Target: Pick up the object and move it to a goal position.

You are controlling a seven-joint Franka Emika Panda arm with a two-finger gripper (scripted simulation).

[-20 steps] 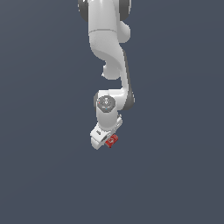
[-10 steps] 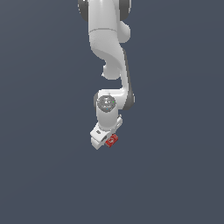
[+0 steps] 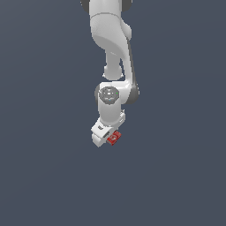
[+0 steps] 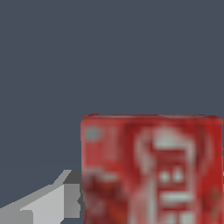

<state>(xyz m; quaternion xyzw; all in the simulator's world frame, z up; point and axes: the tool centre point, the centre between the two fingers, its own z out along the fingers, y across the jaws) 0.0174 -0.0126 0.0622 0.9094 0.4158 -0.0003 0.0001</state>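
A small red box (image 3: 114,138) with white lettering is seen held at the tip of the white gripper (image 3: 108,137) of a Franka Panda arm (image 3: 111,53), which reaches down from the top of the exterior view. The box is carried against a plain dark grey-blue background (image 3: 44,132); no tabletop edge or corner can be made out, so its place over the surface cannot be told. The gripper is spread wide around the box, which juts out on the exterior view's right of the hand. In the wrist view the red box (image 4: 151,168) is shown close up and blurred, with one grey finger (image 4: 52,203) seen pressed against its side.
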